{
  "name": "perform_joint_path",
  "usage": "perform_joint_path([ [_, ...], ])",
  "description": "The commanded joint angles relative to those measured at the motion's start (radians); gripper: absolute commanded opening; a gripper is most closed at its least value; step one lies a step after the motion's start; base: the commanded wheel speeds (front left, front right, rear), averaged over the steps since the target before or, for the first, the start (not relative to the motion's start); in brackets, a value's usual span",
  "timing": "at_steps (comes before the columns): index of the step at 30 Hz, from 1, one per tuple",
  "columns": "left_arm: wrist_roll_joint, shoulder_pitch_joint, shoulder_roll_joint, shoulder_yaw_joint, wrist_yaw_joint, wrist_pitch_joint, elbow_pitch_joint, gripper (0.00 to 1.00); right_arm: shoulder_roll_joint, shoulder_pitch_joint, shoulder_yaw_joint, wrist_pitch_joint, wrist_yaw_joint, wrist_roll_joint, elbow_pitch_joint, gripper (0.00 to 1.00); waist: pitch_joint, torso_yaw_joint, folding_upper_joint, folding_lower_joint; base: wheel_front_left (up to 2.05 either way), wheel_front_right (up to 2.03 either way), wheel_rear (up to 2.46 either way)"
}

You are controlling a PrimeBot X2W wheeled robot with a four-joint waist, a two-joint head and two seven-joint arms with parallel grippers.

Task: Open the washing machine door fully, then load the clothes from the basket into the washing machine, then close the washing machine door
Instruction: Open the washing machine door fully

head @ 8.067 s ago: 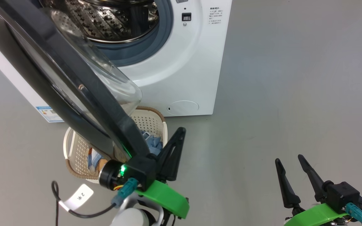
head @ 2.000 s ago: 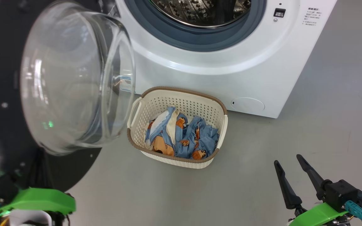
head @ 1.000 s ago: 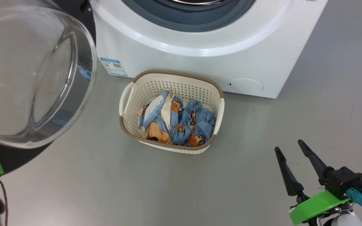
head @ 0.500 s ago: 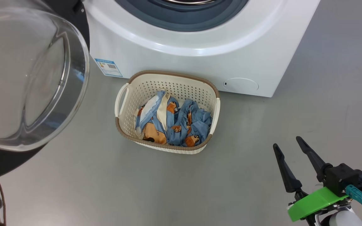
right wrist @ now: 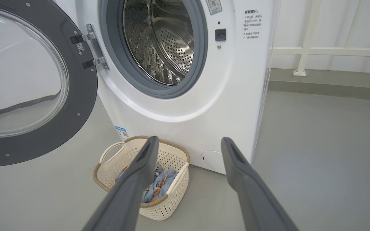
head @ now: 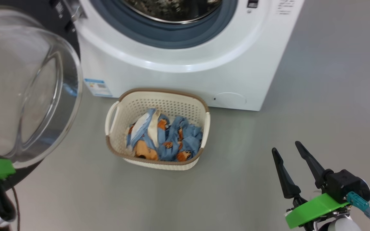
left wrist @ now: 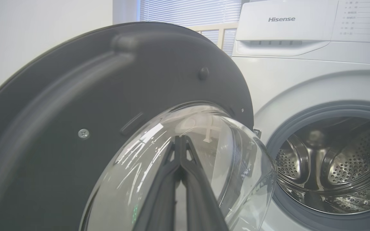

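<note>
The white washing machine (head: 185,73) stands at the top with its steel drum (right wrist: 162,41) showing. The washing machine door (head: 21,89) hangs swung wide to the left, glass bowl facing me. The cream basket (head: 159,93) sits on the floor against the washer's front and holds the light blue and orange clothes (head: 165,141). My right gripper (head: 285,147) is open and holds nothing, low at the right, well clear of the basket (right wrist: 172,192). My left gripper (left wrist: 180,138) is shut, its tips close before the door's glass (left wrist: 236,154); I cannot tell whether they touch.
Bare grey floor (head: 316,96) stretches to the right of the washer and in front of the basket. A white rail (right wrist: 316,51) and a wall run behind the washer's right side. The door's black rim (right wrist: 79,106) takes up the room left of the washer.
The head camera has moved, so the drum opening shows again and the basket sits lower left in the picture. The door, half open earlier, hangs wide. My right gripper stays open.
</note>
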Motion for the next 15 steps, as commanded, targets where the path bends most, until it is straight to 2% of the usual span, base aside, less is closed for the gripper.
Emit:
perform_joint_path([
  [1,0.022,0.012,0.038,0.013,-0.007,-0.002,-0.058,0.0,0.005,0.015,0.02,-0.012,0.001,0.006,-0.029,1.0,-0.033,-0.047,0.0,0.0,0.0,0.0,0.0],
  [6,0.052,0.056,0.046,-0.055,-0.035,0.042,-0.134,0.0,0.025,0.031,0.014,-0.012,0.001,0.004,-0.05,1.0,-0.061,-0.129,0.0,0.0,0.0,0.0,0.0],
  [15,0.08,0.102,0.024,-0.138,-0.045,0.088,-0.164,0.0,0.047,0.046,0.013,-0.012,0.001,0.008,-0.084,1.0,-0.074,-0.247,0.0,0.0,0.0,0.0,0.0],
])
